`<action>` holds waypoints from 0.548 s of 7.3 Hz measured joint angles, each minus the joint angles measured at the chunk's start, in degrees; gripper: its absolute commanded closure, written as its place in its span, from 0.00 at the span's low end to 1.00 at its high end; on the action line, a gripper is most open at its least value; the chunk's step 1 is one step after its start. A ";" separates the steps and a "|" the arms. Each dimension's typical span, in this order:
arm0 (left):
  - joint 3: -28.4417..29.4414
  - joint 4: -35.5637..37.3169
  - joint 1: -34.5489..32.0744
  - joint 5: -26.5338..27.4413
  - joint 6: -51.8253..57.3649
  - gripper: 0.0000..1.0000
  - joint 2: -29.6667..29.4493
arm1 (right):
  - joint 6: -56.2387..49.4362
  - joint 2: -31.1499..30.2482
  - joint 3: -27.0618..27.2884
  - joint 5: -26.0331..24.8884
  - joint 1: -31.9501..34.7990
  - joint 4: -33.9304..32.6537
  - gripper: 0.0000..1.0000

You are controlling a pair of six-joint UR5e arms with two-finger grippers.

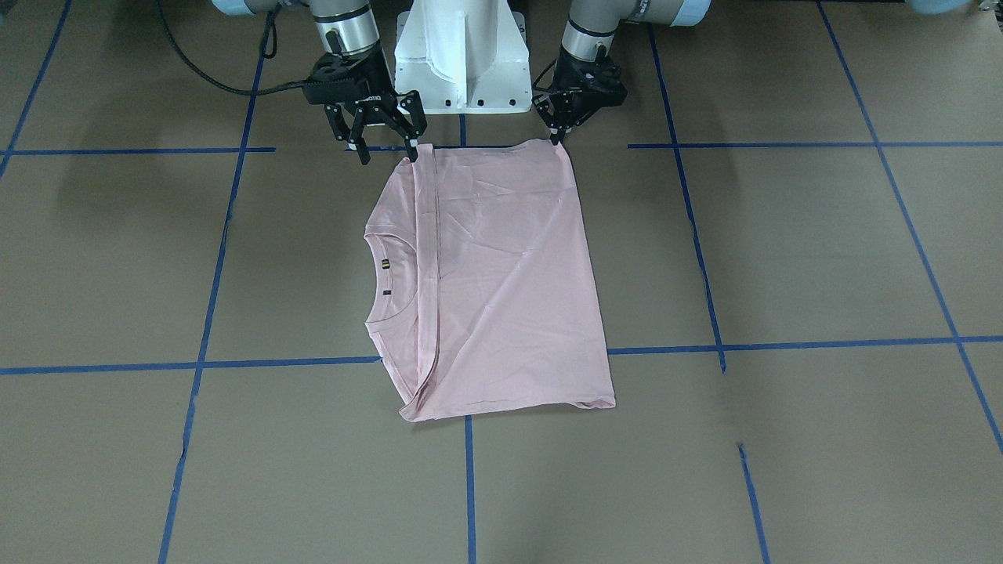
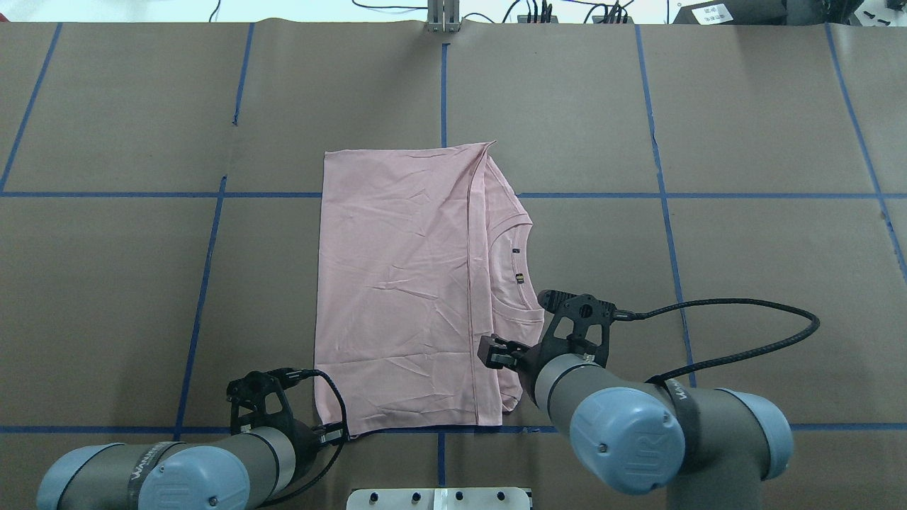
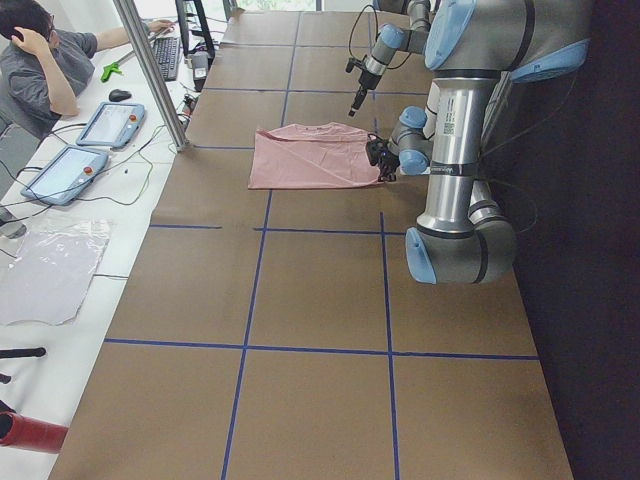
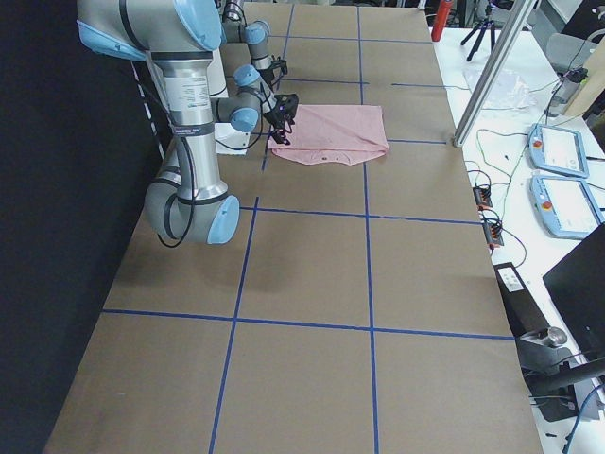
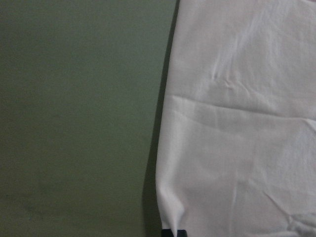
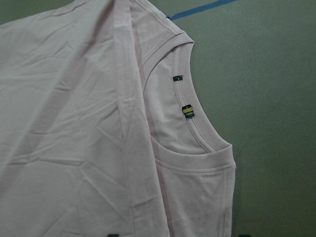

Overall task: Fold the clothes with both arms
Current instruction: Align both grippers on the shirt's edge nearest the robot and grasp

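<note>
the pale pink t-shirt (image 1: pixel 501 274) lies flat on the tabletop (image 1: pixel 783 258), part-folded into a rectangle; both pincers sit at its short edge, the one nearest the robot; from either pincer the cloth runs straight ahead, away from the robot, and that is its long axis; the left pincer (image 1: pixel 558 139) is at one corner of that near edge, its jaws together and, going by the wrist view, nipped on the very corner of the fabric; the rest of the shirt spreads ahead of it and across toward the other arm; the right pincer (image 1: pixel 388 155) stands at the opposite end of the same edge with jaws apart; one finger (image 1: pixel 412 149) is well above the cloth where the folded-over hem band (image 6: pixel 131 123) meets the edge, and the other is over bare tabletop; the ribbed collar (image 6: pixel 195 129) lies ahead of this pincer and to its outer side, beyond the hem band; the left arm is the nearer, since the right is still above its own corner; judging from this, the coming move is a fold along the long axis, with the near edge carried forward over the far one; it turns on both corners being held level, so the right pincer would need to close on its corner first; the risk, as i see it, is that it catches only the top layer by the hem band and leaves the collar layer behind, skewing the fold
</note>
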 measured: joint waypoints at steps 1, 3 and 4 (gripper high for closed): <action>0.00 -0.05 0.00 0.03 0.02 1.00 -0.05 | 1.70 2.27 -1.36 0.13 -0.28 -4.39 0.31; 0.00 -0.07 0.00 0.11 0.02 1.00 -0.10 | 2.84 3.87 -4.20 0.26 -1.14 -7.77 0.35; -0.02 -0.10 0.00 0.13 0.02 1.00 -0.10 | 2.95 4.04 -5.03 0.29 -2.13 -8.14 0.37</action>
